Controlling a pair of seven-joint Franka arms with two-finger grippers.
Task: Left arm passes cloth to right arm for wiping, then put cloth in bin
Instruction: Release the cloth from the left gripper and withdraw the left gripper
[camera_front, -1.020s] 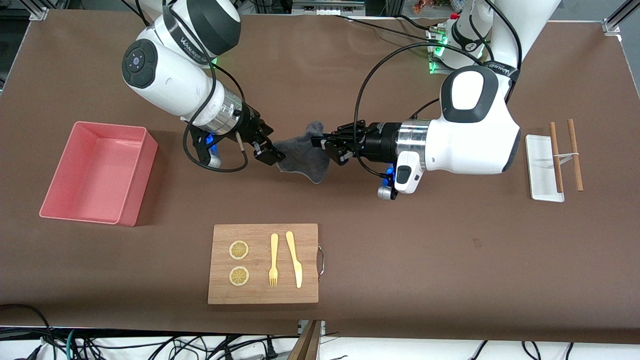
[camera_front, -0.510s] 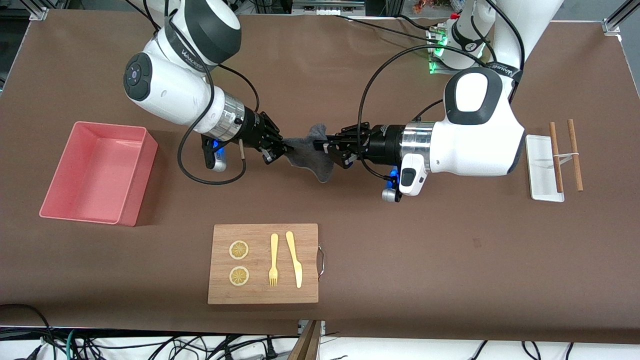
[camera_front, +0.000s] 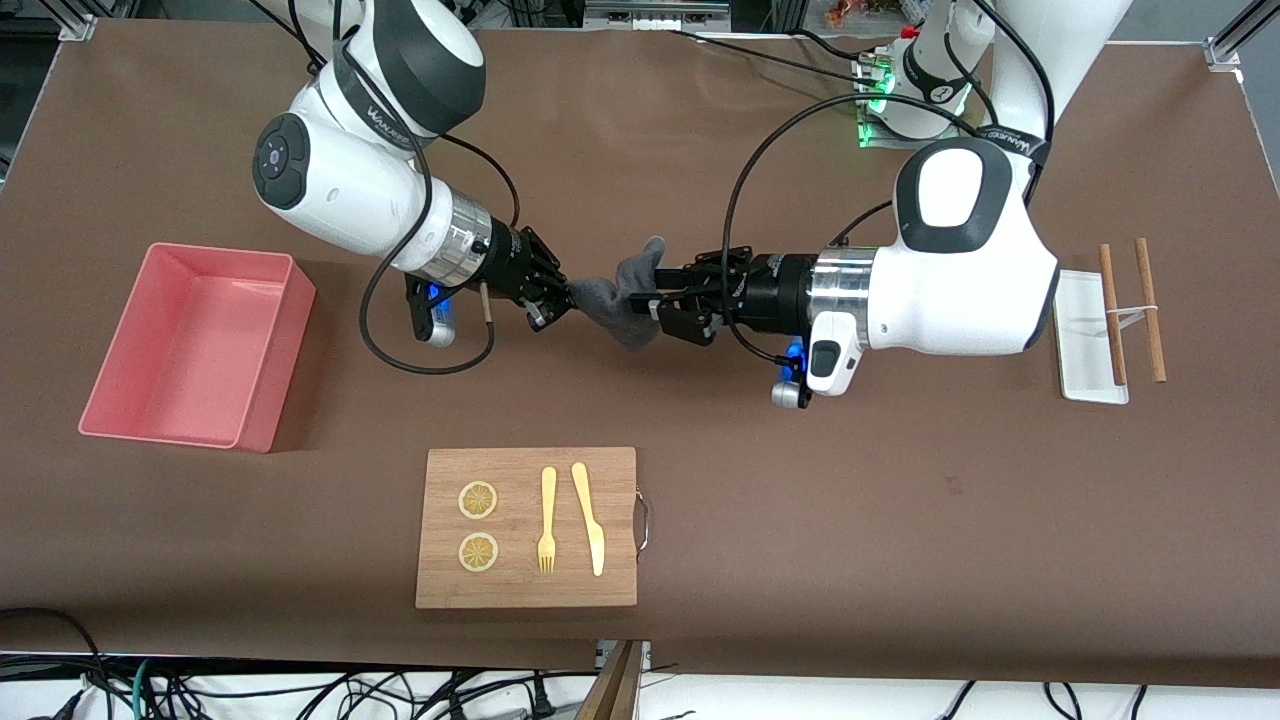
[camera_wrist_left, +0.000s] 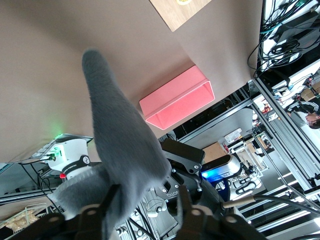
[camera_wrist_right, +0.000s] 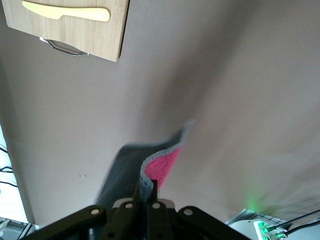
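Grey cloth (camera_front: 622, 296), one, two lemon slices (camera_front: 478, 526), one bin (camera_front: 262, 352)

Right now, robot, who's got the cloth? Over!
Right gripper shut on cloth, midair above table. Left gripper at the cloth's other end, letting go. Pink bin waits at left arm's side. Nothing in the way.

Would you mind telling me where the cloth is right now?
In the front view the cloth hangs above the table's middle, between the right gripper, shut on it, and the left gripper.
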